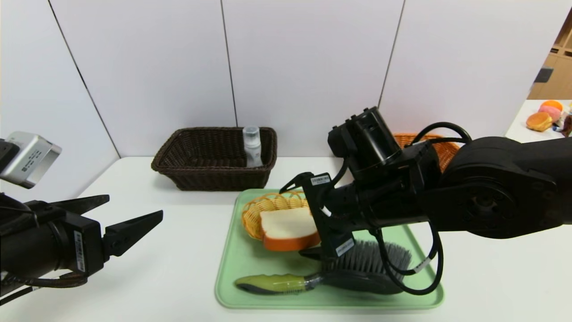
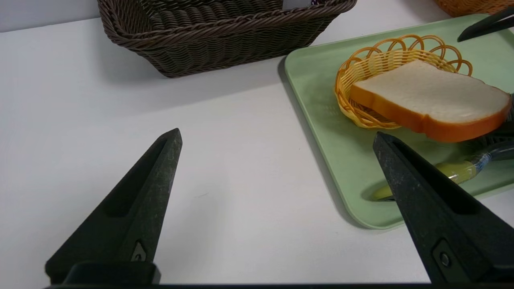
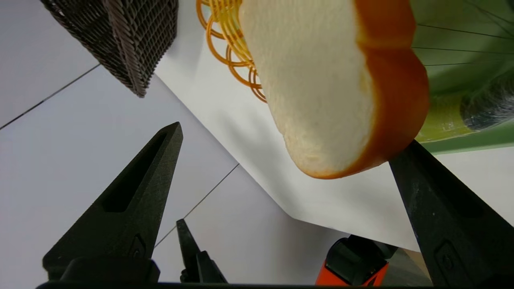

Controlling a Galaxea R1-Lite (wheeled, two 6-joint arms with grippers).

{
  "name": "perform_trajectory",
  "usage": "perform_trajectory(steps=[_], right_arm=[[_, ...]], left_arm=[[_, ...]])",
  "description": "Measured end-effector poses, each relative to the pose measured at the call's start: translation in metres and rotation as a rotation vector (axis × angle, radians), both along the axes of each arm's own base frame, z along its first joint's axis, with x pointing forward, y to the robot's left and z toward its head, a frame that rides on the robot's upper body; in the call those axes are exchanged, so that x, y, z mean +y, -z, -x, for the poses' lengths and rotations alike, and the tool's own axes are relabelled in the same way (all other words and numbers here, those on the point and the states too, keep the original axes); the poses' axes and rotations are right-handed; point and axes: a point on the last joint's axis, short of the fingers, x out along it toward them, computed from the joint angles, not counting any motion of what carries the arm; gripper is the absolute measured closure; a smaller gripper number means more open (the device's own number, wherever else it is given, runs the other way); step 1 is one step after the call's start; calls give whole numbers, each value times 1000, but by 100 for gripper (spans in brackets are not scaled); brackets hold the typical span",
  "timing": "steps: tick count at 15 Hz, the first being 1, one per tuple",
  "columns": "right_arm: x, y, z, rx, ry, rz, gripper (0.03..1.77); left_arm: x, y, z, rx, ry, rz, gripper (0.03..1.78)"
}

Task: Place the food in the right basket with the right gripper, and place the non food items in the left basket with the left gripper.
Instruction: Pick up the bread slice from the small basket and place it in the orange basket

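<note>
Open right jaws (image 1: 291, 222) flank the bread's (image 1: 289, 228) edge above the tray (image 1: 227, 273).

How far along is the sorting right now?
Done: the bottle stands in the dark basket. In hand: nothing; the open right gripper is at the bread, and the open left gripper waits left of the tray. Left: bread and brush, both at the tray.

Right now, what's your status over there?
Right gripper open at the thick white bread slice. Left gripper open, idle, off the green tray. Grey-bristled brush close to right gripper.
</note>
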Motion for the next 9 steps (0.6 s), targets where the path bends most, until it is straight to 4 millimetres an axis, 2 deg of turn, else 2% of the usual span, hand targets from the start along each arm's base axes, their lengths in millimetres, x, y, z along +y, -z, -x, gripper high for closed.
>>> perform_trajectory(steps=[9], right_arm=[[-1,11,3,22,-9,29,10]], left_arm=[[0,0,0,2,2,3,12]])
